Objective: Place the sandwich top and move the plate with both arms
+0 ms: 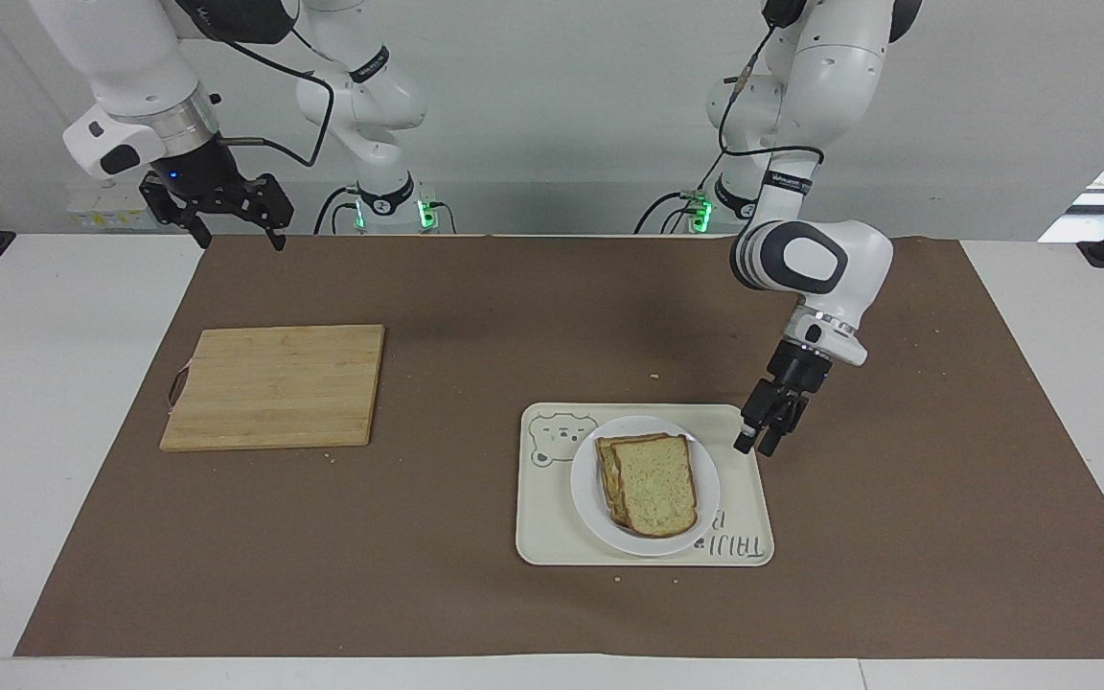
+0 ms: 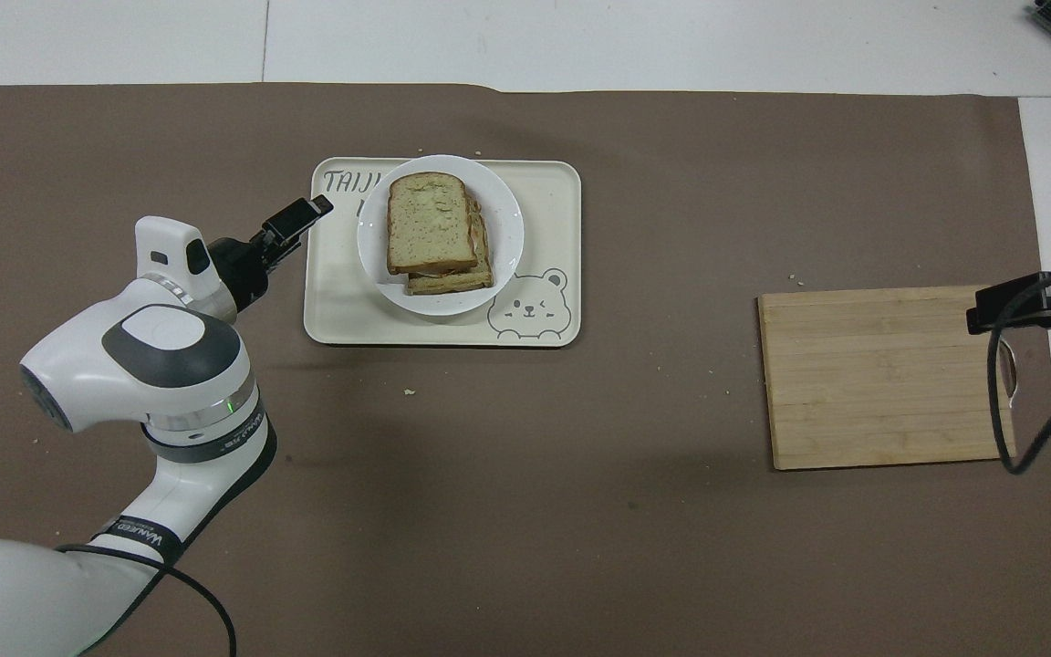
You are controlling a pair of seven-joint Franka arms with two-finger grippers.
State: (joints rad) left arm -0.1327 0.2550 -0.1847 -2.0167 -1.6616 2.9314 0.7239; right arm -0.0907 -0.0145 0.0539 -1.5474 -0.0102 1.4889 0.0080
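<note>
The sandwich top (image 1: 655, 484) (image 2: 430, 224), a plain bread slice, lies on the stacked slices on the white plate (image 1: 586, 484) (image 2: 511, 239). The plate sits on the cream bear tray (image 1: 552, 532) (image 2: 548, 196). My left gripper (image 1: 756, 446) (image 2: 314, 210) hangs low over the tray's edge toward the left arm's end. It is clear of the plate, empty, with its fingers wide apart. My right gripper (image 1: 236, 235) (image 2: 1023, 306) waits open and empty, raised over the mat's edge at the right arm's end.
A wooden cutting board (image 1: 274, 383) (image 2: 881, 374) lies on the brown mat (image 1: 475, 316) toward the right arm's end. Crumbs are scattered on the mat around the tray.
</note>
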